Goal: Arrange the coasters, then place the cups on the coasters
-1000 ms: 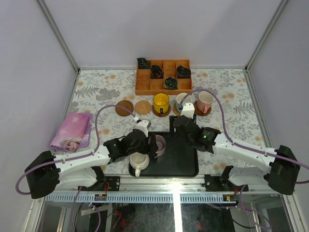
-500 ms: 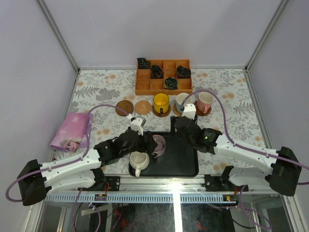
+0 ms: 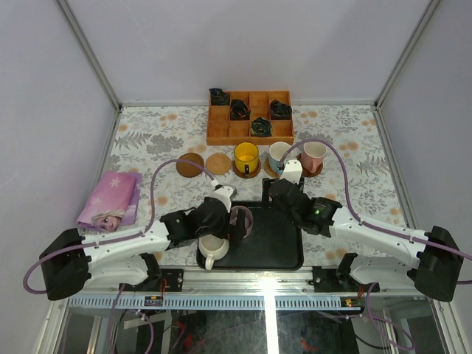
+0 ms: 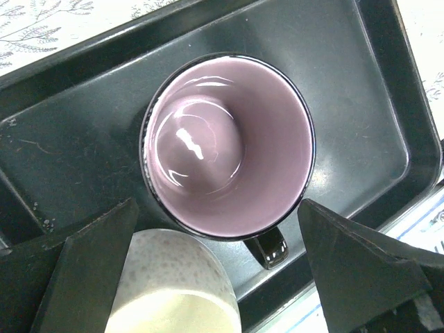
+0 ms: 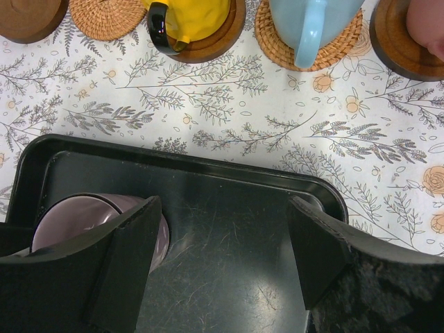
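The mauve cup point(image 4: 229, 146) stands in the black tray point(image 4: 361, 125) with its handle toward me. My left gripper point(image 4: 216, 208) is open above it, one finger on each side and clear of its rim. The cream cup point(image 4: 173, 291) sits close beside it, by the left finger. My right gripper point(image 5: 222, 229) is open over bare tray floor point(image 5: 229, 229), with nothing between its fingers. In a row beyond the tray, the yellow cup point(image 3: 246, 157), blue cup point(image 3: 279, 156) and pink cup point(image 3: 313, 155) each stand on a coaster. A dark coaster point(image 3: 190, 164) and a tan coaster point(image 3: 219, 163) lie bare.
A wooden compartment box point(image 3: 249, 116) with dark items stands at the back. A pink printed cloth point(image 3: 110, 199) lies at the left. Both arms meet over the tray, the right gripper just right of the mauve cup point(image 5: 69, 222).
My left gripper's jaws have spread wider and shifted slightly right over the mauve cup. The right arm has hardly moved.
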Tool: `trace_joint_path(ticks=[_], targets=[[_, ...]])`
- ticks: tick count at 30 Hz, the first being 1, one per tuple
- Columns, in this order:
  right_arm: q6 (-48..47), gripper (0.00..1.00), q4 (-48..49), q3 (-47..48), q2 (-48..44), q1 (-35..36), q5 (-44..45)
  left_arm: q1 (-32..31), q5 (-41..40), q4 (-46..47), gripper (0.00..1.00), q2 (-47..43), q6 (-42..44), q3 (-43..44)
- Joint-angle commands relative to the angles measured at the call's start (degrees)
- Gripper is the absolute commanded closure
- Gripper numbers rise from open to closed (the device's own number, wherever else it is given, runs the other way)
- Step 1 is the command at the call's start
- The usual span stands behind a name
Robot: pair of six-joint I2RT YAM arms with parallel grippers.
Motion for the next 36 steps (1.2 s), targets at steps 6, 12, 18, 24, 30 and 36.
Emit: trace_joint_path(ticks=[6, 12, 18, 24, 30, 36], targets=[[1.24, 0.20, 1.30, -0.13, -0.71, 0.48, 2.87, -1.29, -1.13, -2.05, 0.00, 5.49, 2.02, 3.14], [1.59, 0.20, 1.48, -0.04, 0.02, 0.51, 2.90, -1.25, -2.39, -2.20, 0.18, 7.04, 2.17, 2.81], [1.84, 0.19, 1.65, 0.34, 1.72, 0.51, 2.07, -1.32, -3.19, -0.95, 0.43, 8.82, 3.28, 2.50], [2.07, 0.19, 1.66, 0.93, 2.97, 0.48, 1.42, -1.34, -3.65, -0.60, 0.73, 9.62, 4.56, 2.75], [2.12, 0.19, 1.74, 1.10, 3.51, 0.48, 1.10, -1.31, -4.49, -0.62, 0.99, 9.04, 5.09, 2.36], [2.05, 0.19, 1.91, 1.28, 3.74, 0.44, 0.98, -1.31, -7.50, -0.78, 1.00, 6.43, 5.94, 3.55]])
